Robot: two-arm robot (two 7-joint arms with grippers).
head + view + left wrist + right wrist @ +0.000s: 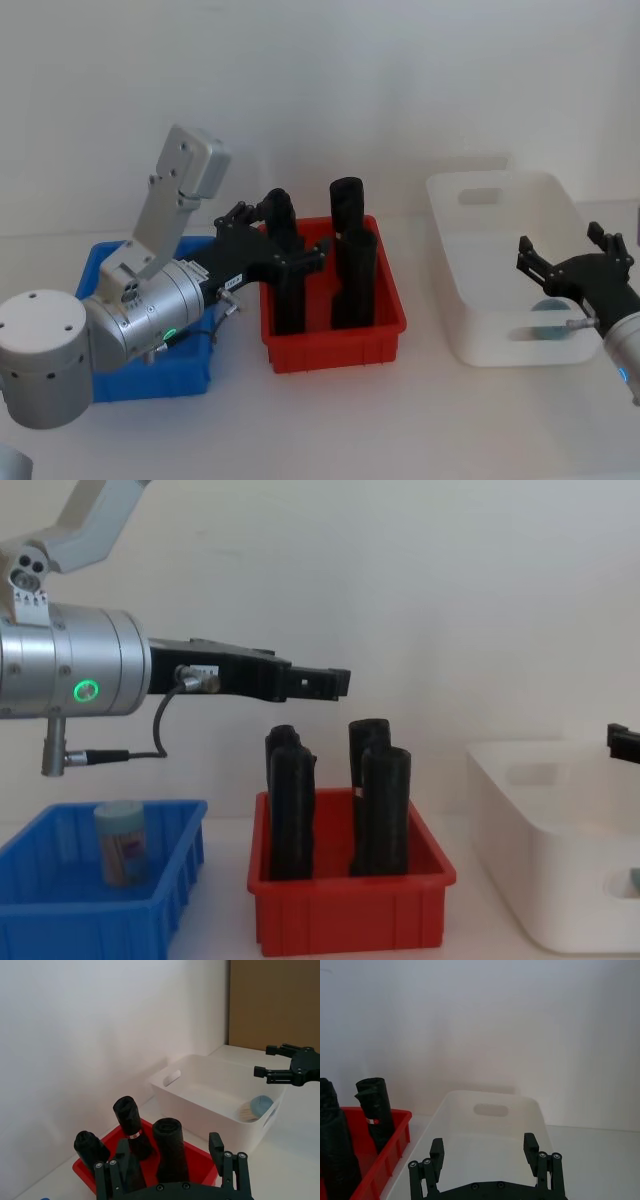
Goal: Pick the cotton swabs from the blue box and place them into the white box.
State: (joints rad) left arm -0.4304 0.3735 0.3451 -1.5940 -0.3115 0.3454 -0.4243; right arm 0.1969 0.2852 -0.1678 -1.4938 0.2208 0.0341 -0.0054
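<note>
Task about half done, as I judge it: one jar of cotton swabs (pixel 256 1108) lies in the white box (pixel 500 180), while a second jar (pixel 121 842) stands upright in the blue box (pixel 90 920), not yet moved. My left gripper (pixel 296 228) hangs spread and empty, high between blue box and red bin (pixel 350 920). The right gripper (pixel 560 245), likewise spread and empty, hangs over the white box.

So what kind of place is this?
Likely a robot test bench: bare table, blank wall, a blue bin, red bin and white tub in a row, left gripper above the red bin, right gripper over the white tub.
</note>
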